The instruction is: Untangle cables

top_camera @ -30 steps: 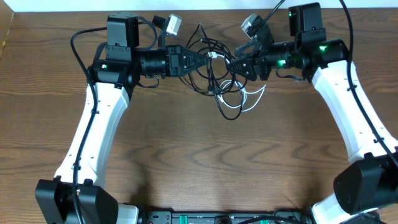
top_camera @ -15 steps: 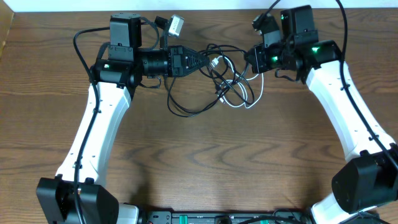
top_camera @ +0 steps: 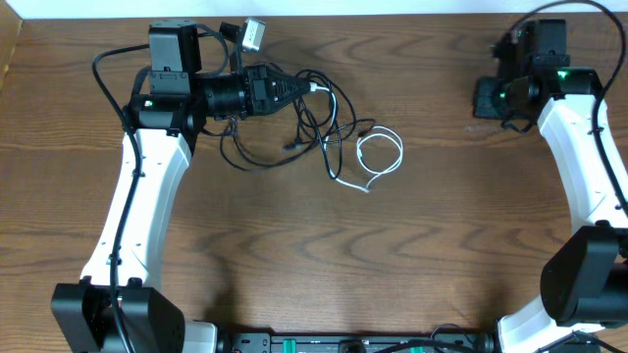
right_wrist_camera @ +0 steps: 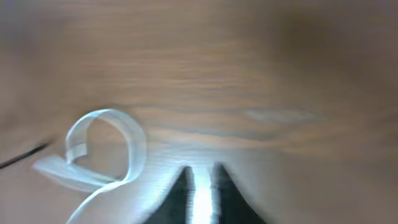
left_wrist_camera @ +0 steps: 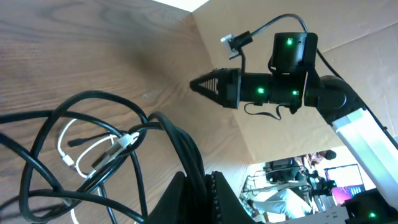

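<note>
ok so the left gripper is clamped tight on the black cable up near the back-left of the table. On the left wrist cam you can see the thick dark strands running straight into its fingers. The rest of that cable hangs in a few messy loops above the wood just in front of and below the gripper. There's a small silvery-white plug sitting in the middle of those loops, close to the fingertips. The white cable hangs above the table to the right of the black mess, curled into a little ring. From overhead its tail runs back left into the black loops, so the two overlap at that end. The right gripper is way off at the back-right, well apart from both cables, with nothing in it. Its fingertips look close together with just a thin gap, but the right wrist view is really blurry, so honestly I can't tell if it's fully closed or not.
</note>
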You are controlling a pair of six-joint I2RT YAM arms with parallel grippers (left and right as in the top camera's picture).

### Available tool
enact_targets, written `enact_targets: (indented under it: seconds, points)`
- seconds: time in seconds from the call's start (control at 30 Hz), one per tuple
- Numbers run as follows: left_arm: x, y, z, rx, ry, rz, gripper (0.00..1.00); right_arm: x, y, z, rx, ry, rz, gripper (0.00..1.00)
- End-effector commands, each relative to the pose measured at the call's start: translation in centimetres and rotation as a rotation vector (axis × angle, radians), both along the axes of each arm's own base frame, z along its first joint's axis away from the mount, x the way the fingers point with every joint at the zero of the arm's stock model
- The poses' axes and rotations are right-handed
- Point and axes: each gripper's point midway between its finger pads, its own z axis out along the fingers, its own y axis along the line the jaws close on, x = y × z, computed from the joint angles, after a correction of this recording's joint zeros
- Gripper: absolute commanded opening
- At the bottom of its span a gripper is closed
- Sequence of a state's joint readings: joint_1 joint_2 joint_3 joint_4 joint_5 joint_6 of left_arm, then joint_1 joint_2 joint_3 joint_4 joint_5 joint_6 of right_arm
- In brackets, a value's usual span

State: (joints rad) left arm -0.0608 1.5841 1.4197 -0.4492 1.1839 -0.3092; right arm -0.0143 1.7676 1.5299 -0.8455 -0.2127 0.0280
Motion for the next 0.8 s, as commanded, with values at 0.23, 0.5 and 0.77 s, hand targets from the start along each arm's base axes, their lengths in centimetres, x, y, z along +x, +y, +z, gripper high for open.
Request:
enact_targets:
  seconds: [0.23,0.5,0.77]
  points:
    - [-1.0,-0.4,0.9,-0.023,-0.004,-0.036,0.07,-3.2,13.7,6.3,0.472,-0.274,0.740,0.58]
    - [-1.5,-1.3,0.9,-0.026,0.009,-0.056,0.07,-5.1,18.9,6.1,0.461,-0.306,0.919,0.66]
    - [-2.1,-2.7,0.8,-0.019,0.008,-0.089,0.07,-4.1,20.3,3.1,0.443,-0.224,0.869,0.52]
